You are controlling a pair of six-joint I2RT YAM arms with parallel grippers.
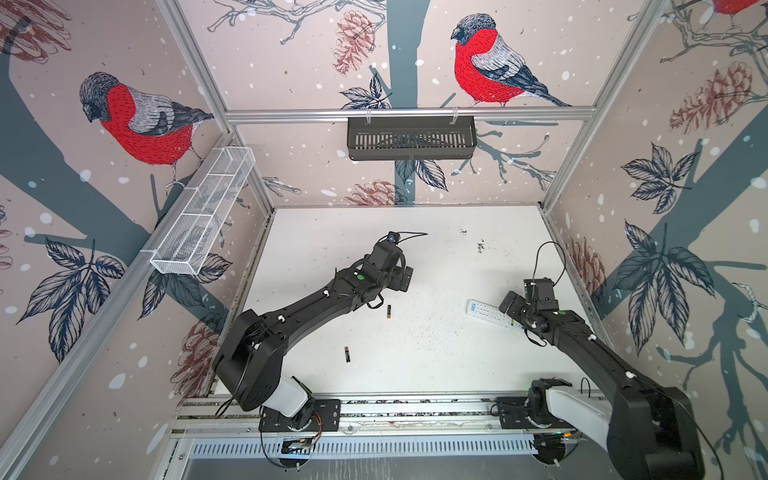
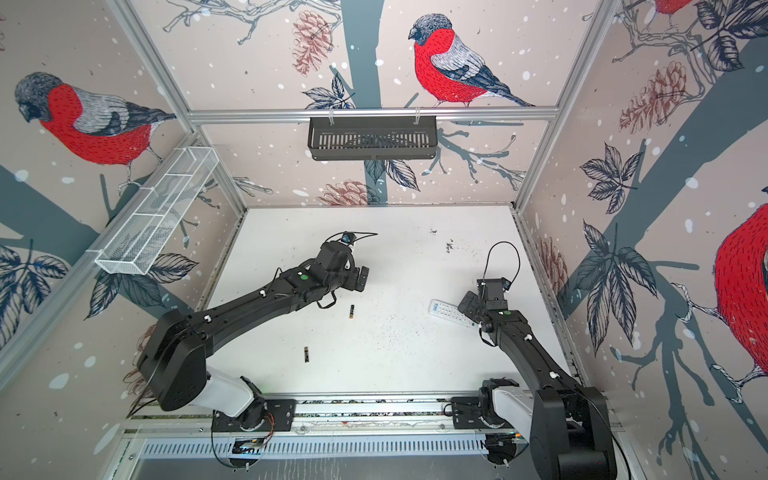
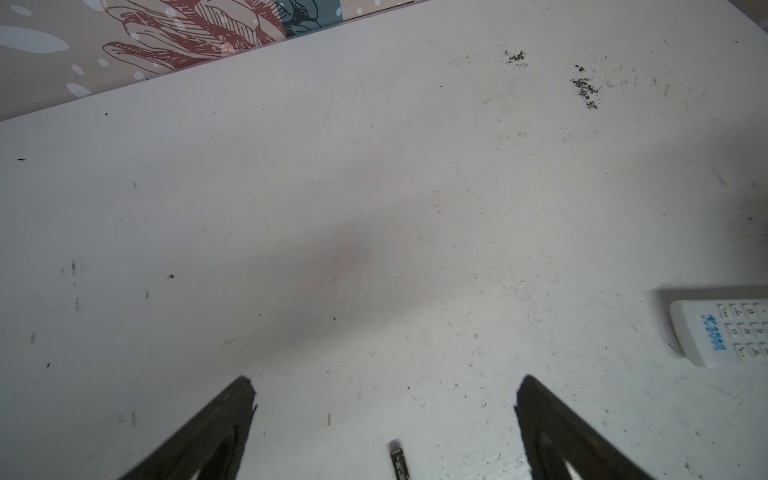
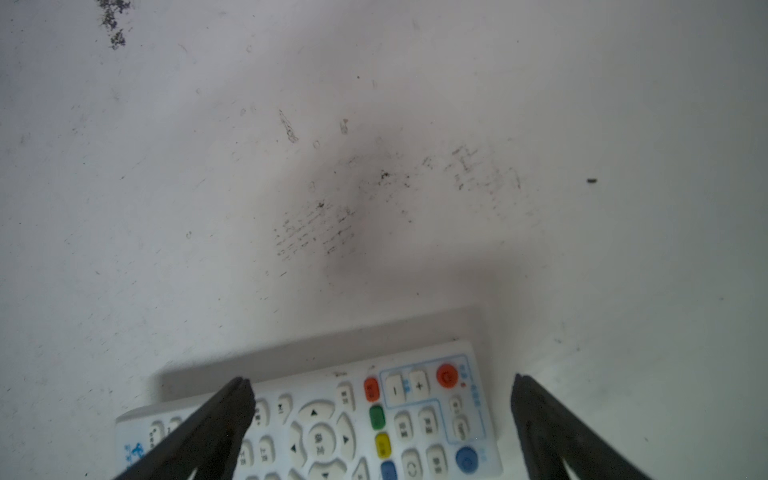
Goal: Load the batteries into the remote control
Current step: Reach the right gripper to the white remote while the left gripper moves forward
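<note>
Two batteries (image 1: 389, 311) lie loose on the table (image 1: 436, 257), remote control (image 1: 484, 311) face-up at three o'clock; both jaws gape empty, nothing loaded yet.

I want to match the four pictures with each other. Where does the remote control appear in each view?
In a top view: the remote control lies right of centre, with one end hidden.
In a top view: the remote control lies right of centre again, slightly nearer the middle.
Left wrist: only its logo end shows, at the right edge.
Right wrist: it lies buttons up, at the bottom edge.
Shared landmark: the dark scuff patch.
</note>
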